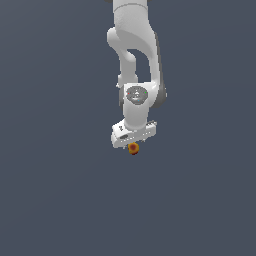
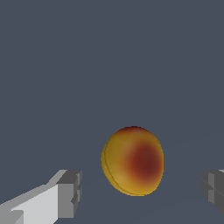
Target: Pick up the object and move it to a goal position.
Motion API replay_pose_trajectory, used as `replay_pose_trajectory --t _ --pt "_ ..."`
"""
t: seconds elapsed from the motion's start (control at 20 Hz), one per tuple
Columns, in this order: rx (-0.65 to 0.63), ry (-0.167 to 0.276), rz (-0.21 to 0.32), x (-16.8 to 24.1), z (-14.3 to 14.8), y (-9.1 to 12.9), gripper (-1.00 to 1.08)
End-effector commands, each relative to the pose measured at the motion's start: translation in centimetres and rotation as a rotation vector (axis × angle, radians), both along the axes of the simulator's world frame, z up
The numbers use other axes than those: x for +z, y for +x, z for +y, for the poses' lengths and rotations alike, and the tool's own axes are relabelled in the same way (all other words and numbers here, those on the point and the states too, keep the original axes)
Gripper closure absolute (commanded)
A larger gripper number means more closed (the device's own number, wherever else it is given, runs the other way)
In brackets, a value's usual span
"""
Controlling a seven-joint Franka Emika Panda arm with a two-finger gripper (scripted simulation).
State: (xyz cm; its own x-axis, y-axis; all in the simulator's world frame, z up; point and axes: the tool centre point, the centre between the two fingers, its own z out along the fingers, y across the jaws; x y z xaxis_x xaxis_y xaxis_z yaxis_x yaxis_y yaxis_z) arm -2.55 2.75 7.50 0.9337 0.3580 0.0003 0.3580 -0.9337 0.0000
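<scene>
The exterior view faces the arm (image 1: 134, 75) from afar. The wrist view looks closely past the jaws. Both share the ball (image 2: 133, 160) between them.

Ball (image 2: 132, 160) smooth, matt; pincer (image 2: 140, 194) prob. plastic.

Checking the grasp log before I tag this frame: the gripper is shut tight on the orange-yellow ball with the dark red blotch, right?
Not quite. The ball is orange-yellow with a dark red blotch, but the gripper is not shut on it. In the wrist view the ball lies between the fingers, with clear gaps on both sides, so the gripper is open around it.
</scene>
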Motion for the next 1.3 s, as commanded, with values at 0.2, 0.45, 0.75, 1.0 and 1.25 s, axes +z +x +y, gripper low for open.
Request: replay_pose_trajectory --t 0.2,0.45,0.75,1.0,1.25 --pt "0.003 0.0 0.001 -3.0 0.0 -0.1 -0.92" --pt "0.004 0.0 0.0 -4.0 0.0 0.0 -0.92" --pt "0.004 0.0 0.0 -4.0 0.0 0.0 1.08" --pt "0.004 0.0 0.0 -4.0 0.0 0.0 1.08" --pt "0.016 0.004 -0.024 -3.1 0.2 0.9 1.08"
